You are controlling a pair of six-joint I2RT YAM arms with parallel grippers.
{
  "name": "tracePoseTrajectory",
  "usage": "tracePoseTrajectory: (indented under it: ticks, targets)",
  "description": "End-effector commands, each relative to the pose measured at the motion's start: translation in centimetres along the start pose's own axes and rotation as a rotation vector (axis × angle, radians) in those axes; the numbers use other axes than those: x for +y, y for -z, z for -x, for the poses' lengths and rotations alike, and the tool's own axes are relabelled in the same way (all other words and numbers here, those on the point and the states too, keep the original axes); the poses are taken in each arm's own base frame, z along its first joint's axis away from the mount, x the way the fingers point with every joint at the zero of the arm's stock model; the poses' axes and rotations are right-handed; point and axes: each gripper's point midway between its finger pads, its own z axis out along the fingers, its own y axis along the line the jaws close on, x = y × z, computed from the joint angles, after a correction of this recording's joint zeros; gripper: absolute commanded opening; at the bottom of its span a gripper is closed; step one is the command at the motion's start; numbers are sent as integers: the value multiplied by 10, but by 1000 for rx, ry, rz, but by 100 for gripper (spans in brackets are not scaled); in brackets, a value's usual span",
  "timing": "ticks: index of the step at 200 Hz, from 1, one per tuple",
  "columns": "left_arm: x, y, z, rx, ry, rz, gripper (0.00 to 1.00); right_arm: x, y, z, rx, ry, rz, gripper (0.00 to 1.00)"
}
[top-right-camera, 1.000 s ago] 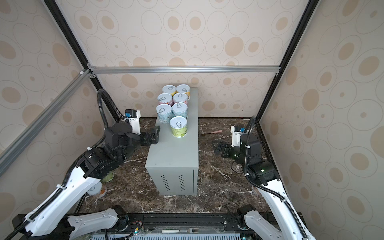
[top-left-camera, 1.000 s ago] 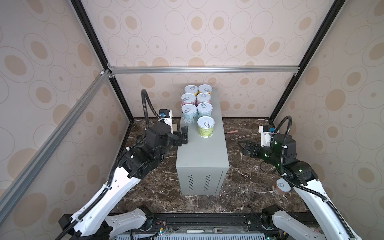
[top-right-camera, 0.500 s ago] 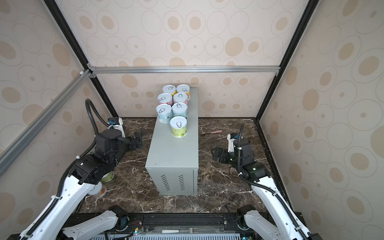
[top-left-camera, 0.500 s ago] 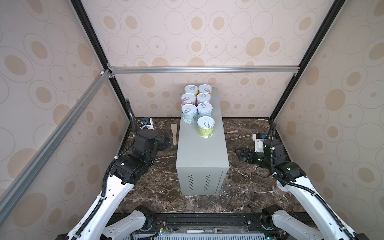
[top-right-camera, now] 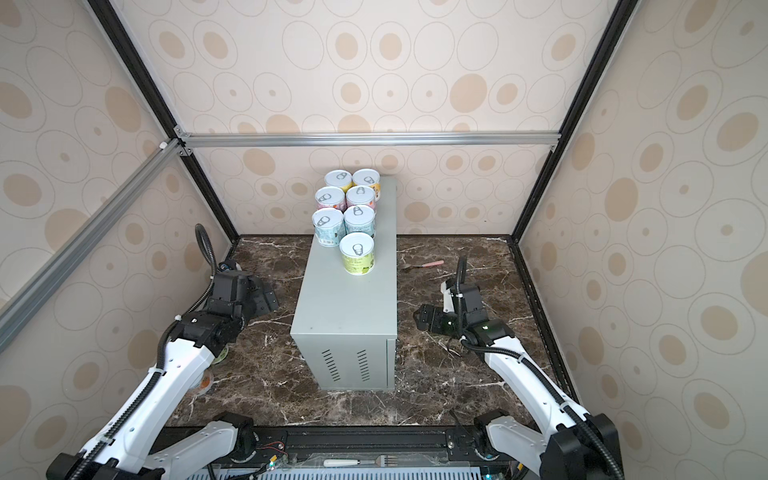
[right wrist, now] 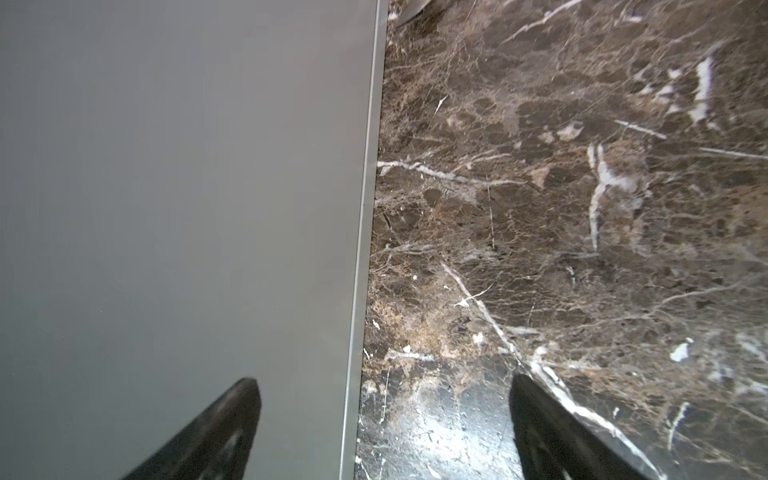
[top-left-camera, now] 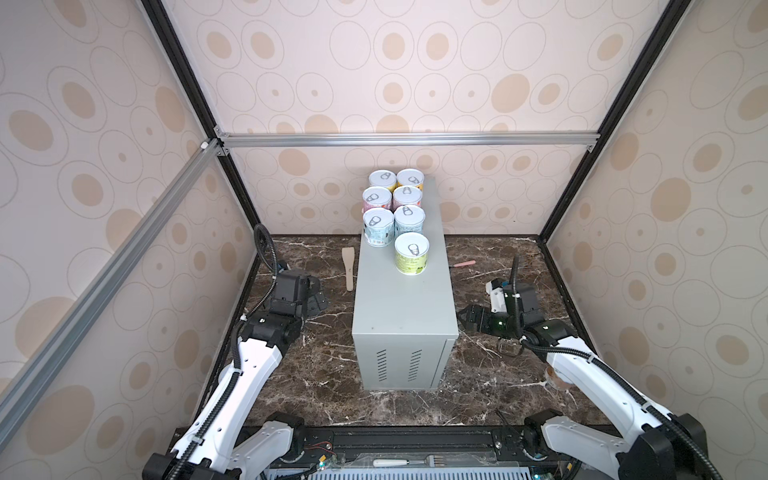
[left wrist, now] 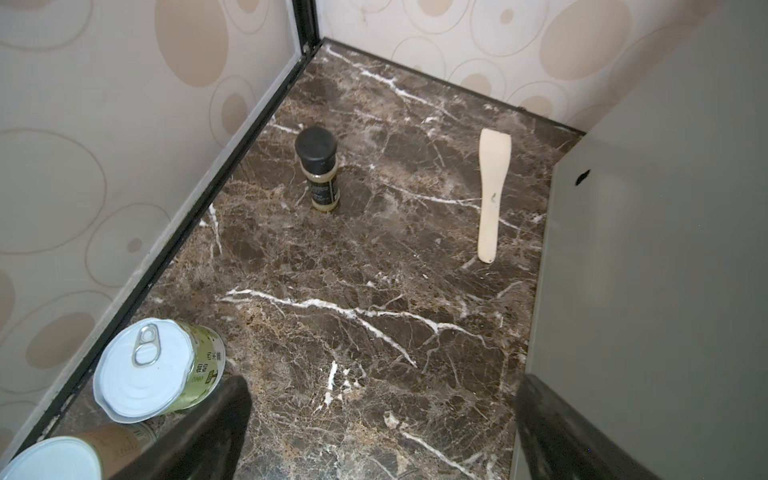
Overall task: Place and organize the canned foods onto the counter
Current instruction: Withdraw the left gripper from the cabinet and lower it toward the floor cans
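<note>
1. Both arms have pulled back and sunk since a second ago. The left gripper, then at the box's left edge beside the cans, now hangs well above the dark brown marble surface, fingers spread and empty.
2. A short green-labelled can with a silver pull-tab lid stands upright by the wall in the left wrist view. It is just beside one finger, outside the jaws. A brown-labelled can is cut off nearby.
3. The tall light-grey metal counter carries seven cans at its far end: three pairs, then a yellow-labelled can alone in front.
4. The right gripper, released and empty, hangs close to the counter's right wall.
</note>
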Motion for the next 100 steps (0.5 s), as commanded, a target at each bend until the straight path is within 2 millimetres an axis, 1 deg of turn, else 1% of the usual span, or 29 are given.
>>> tracePoseTrajectory:
  ticks: [1,25,45,65,82,100]
  targets:
    - [13,-14,-1,0,83,33,99,3,-8,-4,13,14,27,96]
    - [32,-30,-10,23,138,73,99,-2,-18,-10,24,13,25,97]
    - [47,-41,-17,45,172,116,99,-3,-29,-19,50,-5,44,97]
    - [59,-47,-20,47,184,163,99,-5,-39,-27,78,-2,42,97]
    - [70,-52,-23,53,194,208,99,-7,-45,-29,89,-5,40,97]
    - [85,-57,-27,66,212,261,99,-5,-51,-33,105,-7,50,97]
